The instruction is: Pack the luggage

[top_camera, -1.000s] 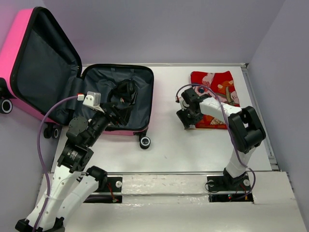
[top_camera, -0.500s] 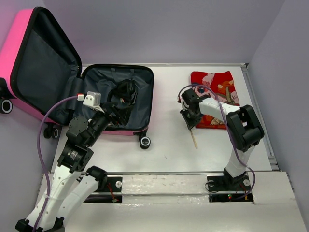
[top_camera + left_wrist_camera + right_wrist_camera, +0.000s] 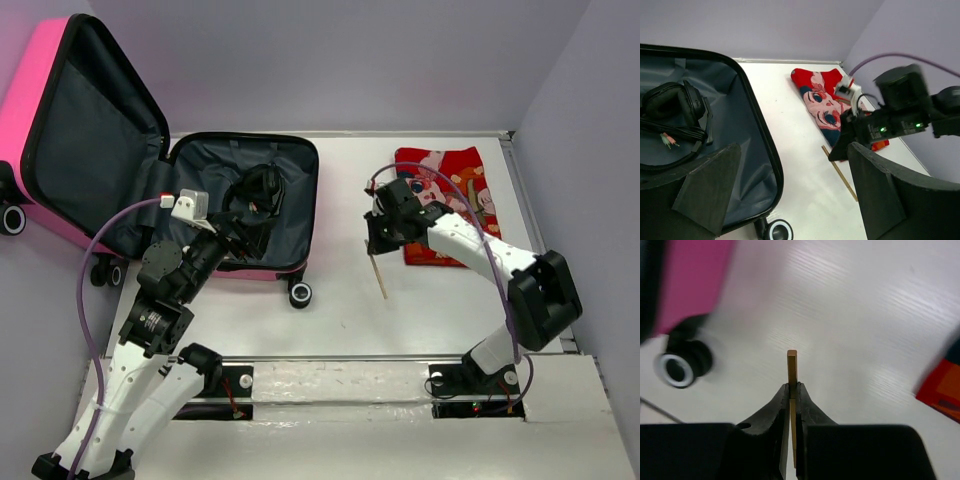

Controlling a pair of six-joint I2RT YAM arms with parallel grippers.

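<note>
Luggage: pink hard-shell suitcase (image 3: 120, 140) lying open at the left of the bench (image 3: 340, 310), lid propped up against the left wall, grey lining showing.
In the luggage: black headphones (image 3: 262, 187) with a coiled cable, in the flat half.
Outside it: red patterned cloth (image 3: 455, 180) at the far right.
Left hand (image 3: 790, 185): fingers spread wide, holding nothing, over the suitcase's near edge.
Right hand (image 3: 792, 387): pinched tight on a thin wooden stick (image 3: 792, 365), between suitcase and cloth.
Hard to see: lid's left side cut off; suitcase wheel (image 3: 677, 370) blurred in the right wrist view; the stick's gripped end hidden between the fingers.
</note>
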